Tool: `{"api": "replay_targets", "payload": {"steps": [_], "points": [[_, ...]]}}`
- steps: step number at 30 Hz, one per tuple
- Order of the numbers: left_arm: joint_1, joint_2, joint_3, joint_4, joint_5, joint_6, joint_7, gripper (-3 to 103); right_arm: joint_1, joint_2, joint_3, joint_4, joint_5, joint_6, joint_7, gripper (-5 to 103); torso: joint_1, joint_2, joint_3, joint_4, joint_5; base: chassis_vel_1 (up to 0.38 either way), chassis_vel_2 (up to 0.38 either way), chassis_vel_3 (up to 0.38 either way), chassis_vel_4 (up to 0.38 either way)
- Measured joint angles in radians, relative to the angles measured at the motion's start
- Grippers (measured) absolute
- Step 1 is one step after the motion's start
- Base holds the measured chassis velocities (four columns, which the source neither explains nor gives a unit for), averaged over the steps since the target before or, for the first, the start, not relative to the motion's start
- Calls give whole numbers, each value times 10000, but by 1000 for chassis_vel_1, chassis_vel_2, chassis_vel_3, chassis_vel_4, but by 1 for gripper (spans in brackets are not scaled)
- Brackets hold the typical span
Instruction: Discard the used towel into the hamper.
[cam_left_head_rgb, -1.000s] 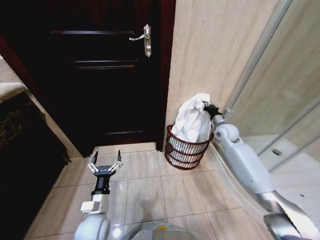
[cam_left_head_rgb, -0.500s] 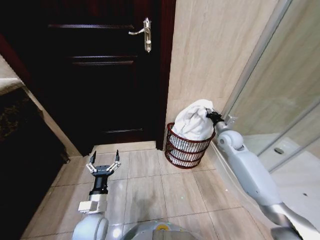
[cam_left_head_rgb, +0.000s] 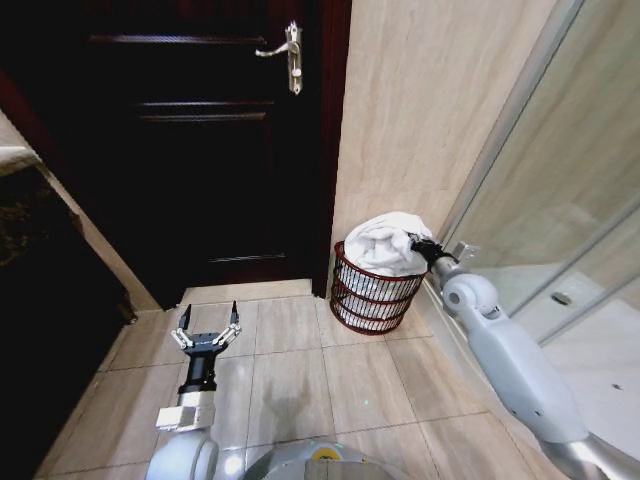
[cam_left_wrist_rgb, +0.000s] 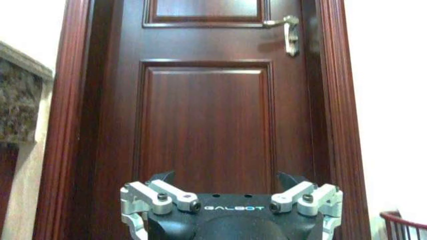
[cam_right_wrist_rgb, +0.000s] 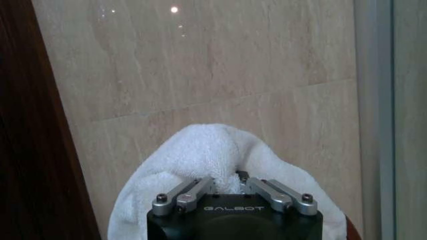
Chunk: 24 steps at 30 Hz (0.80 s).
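Observation:
The white towel (cam_left_head_rgb: 383, 243) lies bunched in the top of the hamper (cam_left_head_rgb: 370, 297), a dark reddish-brown wire basket standing against the wall beside the door. At the hamper's right rim my right gripper (cam_left_head_rgb: 415, 243) is shut on a fold of the towel. From the right wrist view, the towel (cam_right_wrist_rgb: 212, 150) bulges above the gripper (cam_right_wrist_rgb: 227, 181), whose fingers pinch the cloth. My left gripper (cam_left_head_rgb: 210, 312) hangs open and empty over the floor tiles in front of the door, well left of the hamper. It faces the door in the left wrist view (cam_left_wrist_rgb: 227, 176).
A dark wooden door (cam_left_head_rgb: 200, 150) with a metal handle (cam_left_head_rgb: 285, 52) stands left of the hamper. A glass shower partition (cam_left_head_rgb: 560, 200) and its raised sill run along the right. A dark stone counter (cam_left_head_rgb: 40, 250) stands at left. Open tiled floor (cam_left_head_rgb: 320, 380) lies in front.
My right gripper has come down with the towel, which hung above the hamper and now sits bunched in its top. The left arm has stayed put.

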Motion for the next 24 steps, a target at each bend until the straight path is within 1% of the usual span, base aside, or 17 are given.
{"api": "replay_targets", "payload": {"steps": [2, 3, 5, 8, 12, 14, 15, 17, 19, 20, 21, 23, 24], "points": [[28, -21, -21, 0, 7, -29, 1, 100, -7, 4, 0, -1, -5, 1, 0, 10, 0, -1, -6, -1, 0, 0, 0, 0, 0], [85, -38, -61, -15, 11, -66, 1, 100, -9, 27, 1, -2, -17, 13, 0, 10, 0, 0, -11, 0, 12, 0, 0, 0, 0], [130, -41, -112, -23, 11, -110, 2, 100, -11, 43, 6, -2, -33, 29, 1, 10, -1, 1, -12, 0, 3, 0, 0, 0, 0], [144, -41, -176, 7, 12, -177, 6, 100, -12, 62, 17, 20, -67, 58, 19, 10, -1, 2, -9, 0, 10, 0, 0, 0, 0], [128, -94, -204, 63, 77, -294, 2, 100, -1, 44, 40, 165, -93, 59, 108, 10, -2, 3, 4, 1, 7, 0, 0, 0, 0], [120, -131, -219, 18, 117, -308, -11, 100, -31, -132, 84, 321, -91, -64, 129, 10, -2, 4, 15, 2, 6, 0, 0, 0, 0], [107, -134, -237, 0, 118, -309, -17, 100, -90, -273, 130, 458, -37, -235, 220, 10, -2, 4, 21, 2, 10, 0, 0, 0, 0], [102, -134, -246, -4, 119, -309, -19, 100, -113, -332, 148, 513, 15, -311, 266, 10, -2, 4, 23, 2, 10, 0, 0, 0, 0], [76, -121, -301, -7, 99, -310, -24, 100, -229, -851, 331, 1040, 995, -1125, 865, 10, -3, 4, 31, 0, 10, 0, 0, 0, 0], [76, -121, -301, -7, 99, -310, -24, 100, -229, -851, 331, 1040, 995, -1125, 865, 10, -3, 4, 31, 0, 10, 0, 0, 0, 0], [33, -112, -345, -2, 65, -310, -24, 100, -176, -1317, 572, 1402, 2148, -2031, 1341, 10, -3, 6, 35, -2, 5, 0, 0, 0, 0], [-9, -121, -368, 34, 25, -309, -25, 100, 209, -1799, 795, 1626, 3366, -2865, 1742, 10, -3, 5, 42, -2, 10, 0, 0, 0, 0], [-17, -124, -370, 42, 21, -309, -25, 100, 315, -1884, 823, 1655, 3617, -3021, 1819, 10, -3, 6, 43, -2, 9, 0, 0, 0, 0]]}}
